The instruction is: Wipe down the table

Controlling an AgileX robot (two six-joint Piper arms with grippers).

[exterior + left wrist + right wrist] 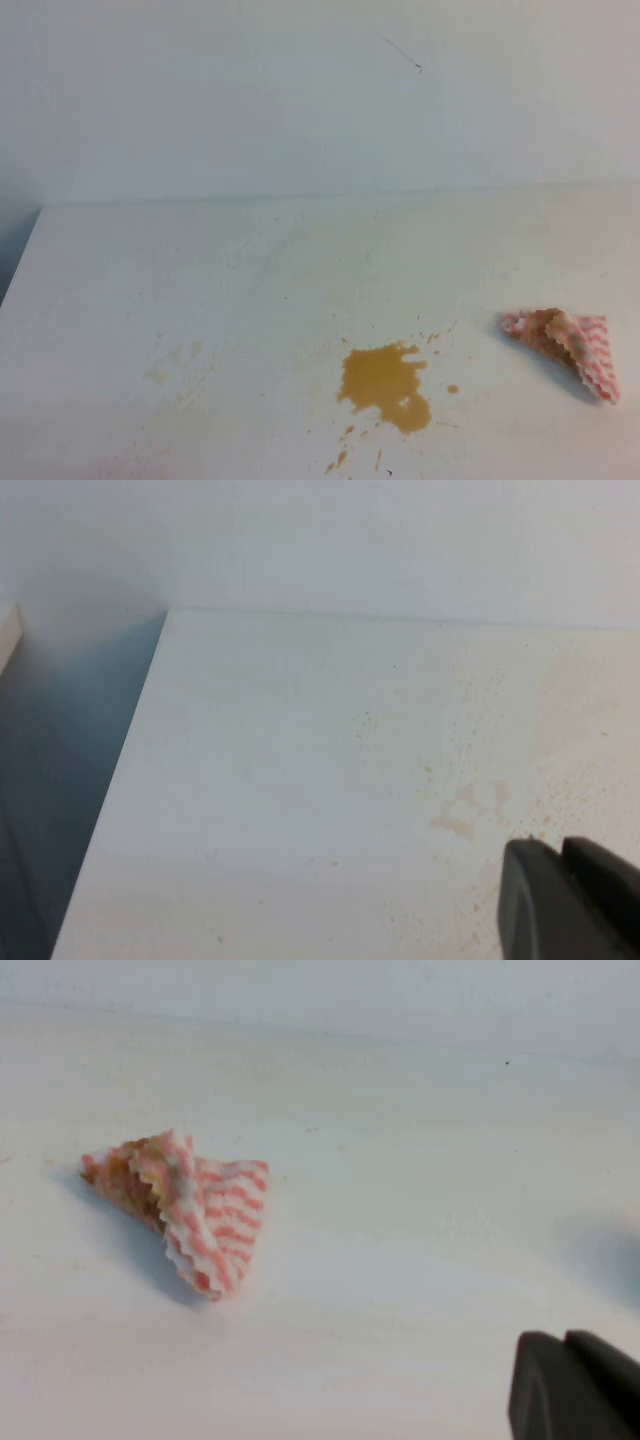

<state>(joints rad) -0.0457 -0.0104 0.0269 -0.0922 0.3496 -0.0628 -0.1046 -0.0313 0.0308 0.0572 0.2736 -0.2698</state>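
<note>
On white surface [200, 260]: brown liquid puddle [385, 385] centre-near; faint tan smears [175, 360] left; crumpled pink-striped cloth [565, 345] right, apart from puddle, long axis diagonal, narrow stained tip toward puddle; left tool [562, 845] near smears, right tool [565, 1338] near cloth, both pressed together

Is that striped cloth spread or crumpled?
Crumpled: the cloth sits bunched in a heap. Left gripper hovers far left, right gripper near it, not touching.

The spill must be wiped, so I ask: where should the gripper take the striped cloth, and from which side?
I would take the striped cloth by its raised, bunched fold, coming from above: its edges lie flat on the table. The right gripper, shut, hangs near it and must open first; the left gripper, shut, hangs over the table's left part.
</note>
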